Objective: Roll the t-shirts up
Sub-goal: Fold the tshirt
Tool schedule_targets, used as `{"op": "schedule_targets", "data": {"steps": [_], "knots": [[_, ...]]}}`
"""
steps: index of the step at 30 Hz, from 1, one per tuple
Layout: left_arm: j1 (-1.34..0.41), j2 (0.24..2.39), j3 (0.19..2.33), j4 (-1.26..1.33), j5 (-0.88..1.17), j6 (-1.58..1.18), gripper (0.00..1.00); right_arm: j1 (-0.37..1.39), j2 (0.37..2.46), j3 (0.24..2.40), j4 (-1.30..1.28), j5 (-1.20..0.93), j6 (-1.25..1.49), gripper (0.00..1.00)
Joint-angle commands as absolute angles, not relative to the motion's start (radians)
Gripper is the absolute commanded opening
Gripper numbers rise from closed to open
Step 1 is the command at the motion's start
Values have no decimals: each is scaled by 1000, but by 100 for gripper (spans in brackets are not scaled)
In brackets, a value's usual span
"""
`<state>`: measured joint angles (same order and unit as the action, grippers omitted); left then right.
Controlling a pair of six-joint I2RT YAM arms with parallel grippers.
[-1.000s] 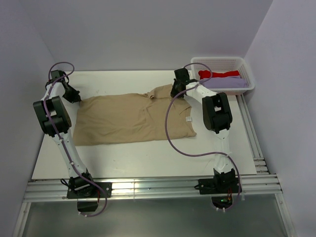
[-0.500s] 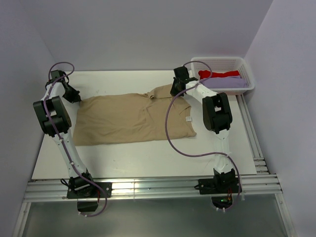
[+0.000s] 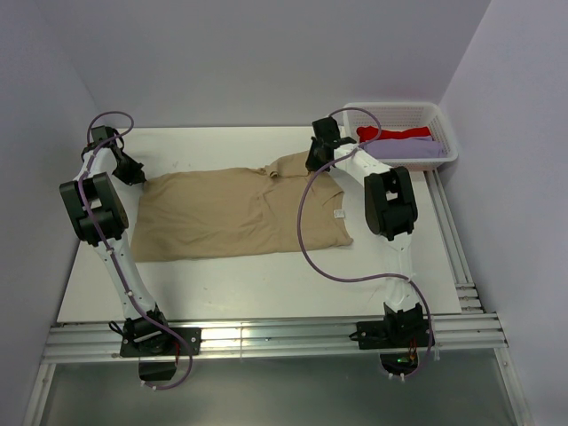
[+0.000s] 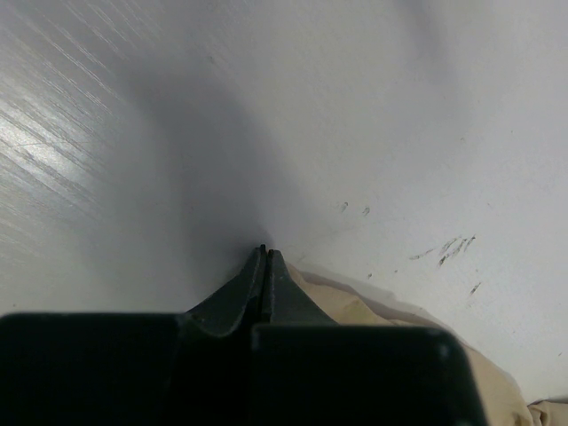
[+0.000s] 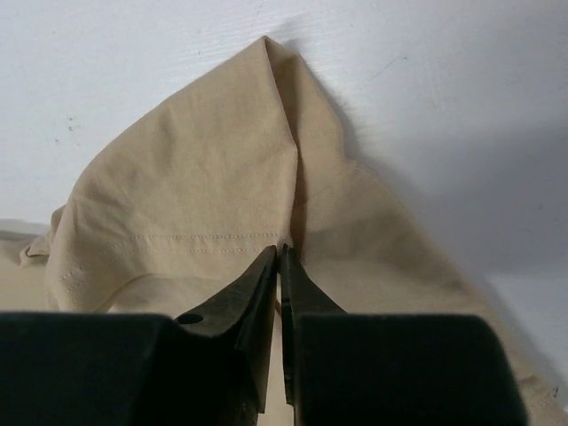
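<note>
Tee [image 3: 231, 217] | sleeve pinched in right hand [image 5: 282, 250]; corner beside left hand [image 4: 264, 251]

We find the spread t-shirt [image 3: 231, 213] lying on the table [image 3: 222, 284], reaching from left to right. The left gripper [image 3: 135, 177] is at its far left corner, the right gripper [image 3: 312, 164] at its far sleeve. Behind it, at the table's far right corner, stands the basket [image 3: 446, 135], with two other t-shirts [image 3: 395, 135] in it.

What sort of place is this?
Probably a robot test cell: plain walls box in a white table, a left arm and a right arm are bolted to a metal rail, and a tan t-shirt lies spread out.
</note>
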<state>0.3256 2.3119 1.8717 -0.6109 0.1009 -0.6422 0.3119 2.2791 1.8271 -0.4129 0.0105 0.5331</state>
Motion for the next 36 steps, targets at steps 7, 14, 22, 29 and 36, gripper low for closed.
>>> {"op": "schedule_targets", "data": {"steps": [7,14,22,29,36], "knots": [[322,2243,1893,-623,112,-623,0,319,2232,1868,-411,5,537,18],[321,2243,1893,-621,112,-623,0,319,2235,1852,-403,5,537,25],[322,2243,1891,-623,110,-621,0,321,2250,1848,-391,-26,543,25],[322,2241,1890,-623,110,-623,0,319,2258,1847,-391,-23,538,25],[321,2243,1890,-623,110,-621,0,318,2255,1833,-391,-11,534,25]]}}
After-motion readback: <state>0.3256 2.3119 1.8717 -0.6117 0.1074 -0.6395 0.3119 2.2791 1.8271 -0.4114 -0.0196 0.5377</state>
